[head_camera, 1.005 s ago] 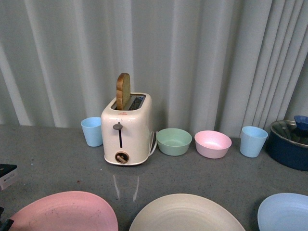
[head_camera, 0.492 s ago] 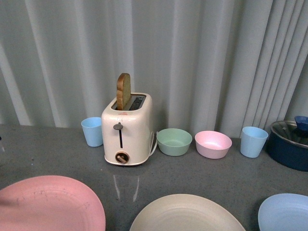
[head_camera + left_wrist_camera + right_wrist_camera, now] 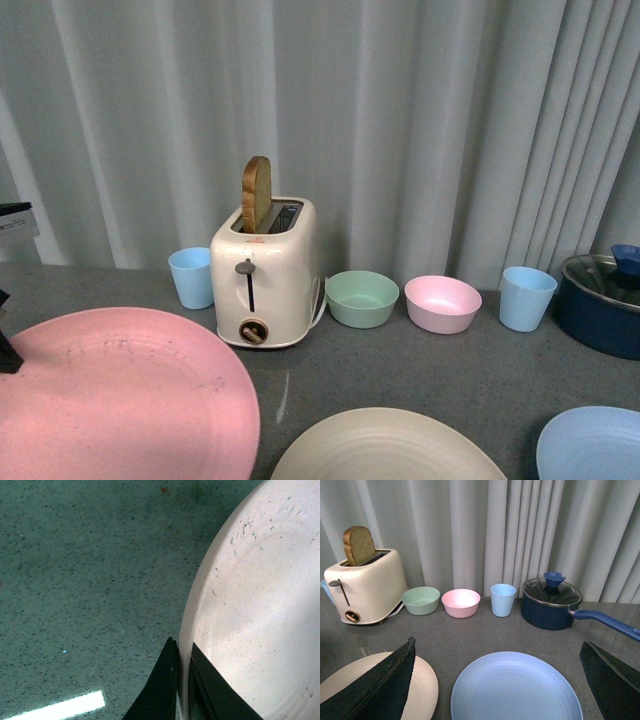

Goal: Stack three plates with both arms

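The pink plate is lifted off the grey counter at the front left and tilts toward the camera. My left gripper is shut on its rim, one finger on each face; a bit of that arm shows at the left edge. The cream-beige plate lies flat at the front middle and the light blue plate at the front right. My right gripper is open and hangs above the light blue plate, with the cream-beige plate beside one finger.
A cream toaster with a bread slice stands at the back by the curtain. Beside it are two light blue cups, a green bowl and a pink bowl. A dark blue lidded pot stands at the right.
The pink plate has risen off the counter and tilted up, now looming larger at the front left. The other two plates have not moved.
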### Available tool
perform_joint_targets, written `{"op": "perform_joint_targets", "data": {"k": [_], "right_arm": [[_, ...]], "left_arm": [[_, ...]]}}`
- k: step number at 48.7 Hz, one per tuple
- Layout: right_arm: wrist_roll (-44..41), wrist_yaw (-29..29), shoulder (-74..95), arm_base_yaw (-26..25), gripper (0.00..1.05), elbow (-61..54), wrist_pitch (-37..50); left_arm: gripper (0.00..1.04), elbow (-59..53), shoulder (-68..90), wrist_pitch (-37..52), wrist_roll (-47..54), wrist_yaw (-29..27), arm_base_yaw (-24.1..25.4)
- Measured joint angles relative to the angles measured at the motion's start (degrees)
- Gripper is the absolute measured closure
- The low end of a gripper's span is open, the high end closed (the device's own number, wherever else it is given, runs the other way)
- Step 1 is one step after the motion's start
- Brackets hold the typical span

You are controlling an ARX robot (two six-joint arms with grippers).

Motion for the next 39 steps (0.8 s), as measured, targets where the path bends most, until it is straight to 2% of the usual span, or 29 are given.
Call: {"op": "perform_joint_targets", "data": {"k": [7,18,22,31,39], "right_arm": [[0.0,0.0,0.0,0.0,0.07,0.0,0.0],[0.0,0.0,0.0,0.0,0.07,0.0,0.0],[0.0,0.0,0.0,0.0,0.07,0.0,0.0],[0.0,0.0,0.0,0.0,0.07,0.0,0.0],[0.0,0.0,0.0,0.0,0.07,0.0,0.0]], "left_arm": [[1.01,-0.2,-0.7,-0.4,-4.0,1.9,-4.7],[1.01,-1.5,0.4,4.4,-15.5,2.3,-22.0],[1.01,-0.5,2.7,4.9,-18.0,1.9,-26.9],[1.01,3.1,7.3,5.1,-20.0,0.8,-31.8],[1.01,7.0,10.8,5.1,-20.9,0.0,-32.8]]}}
